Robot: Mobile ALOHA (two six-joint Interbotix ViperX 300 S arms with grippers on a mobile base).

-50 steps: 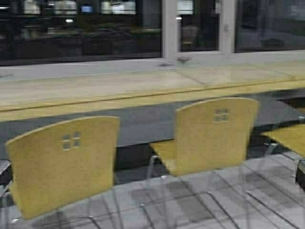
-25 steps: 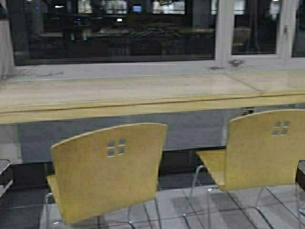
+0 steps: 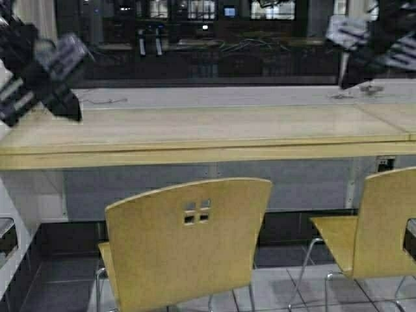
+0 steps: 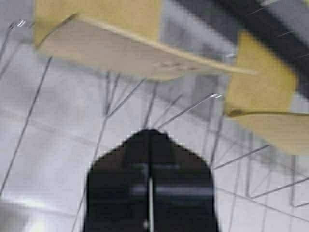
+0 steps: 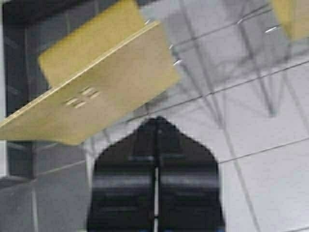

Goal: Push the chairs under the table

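Observation:
Two tan chairs stand on the tiled floor in front of the table [image 3: 195, 133], their backs toward me. One chair [image 3: 188, 250] is at the middle; the other chair [image 3: 383, 227] is cut off by the right edge. Both seats are out from under the long pale-wood top. My left arm [image 3: 39, 75] is at the upper left and my right arm [image 3: 377, 39] at the upper right. The left gripper [image 4: 150, 131] is shut and empty over a chair [image 4: 120, 43]. The right gripper [image 5: 157, 119] is shut and empty near a pierced backrest [image 5: 96, 96].
Dark windows with a white frame [image 3: 351, 45] run behind the table. A thin cable [image 3: 104, 101] lies on the window sill behind the table's left part. A wall socket [image 3: 385, 164] sits under the top at the right. A white unit [image 3: 16, 260] stands at the left edge.
The robot has moved: the whole scene has shifted to the right, so the left chair now stands at the middle. Both arms have come down into the top corners.

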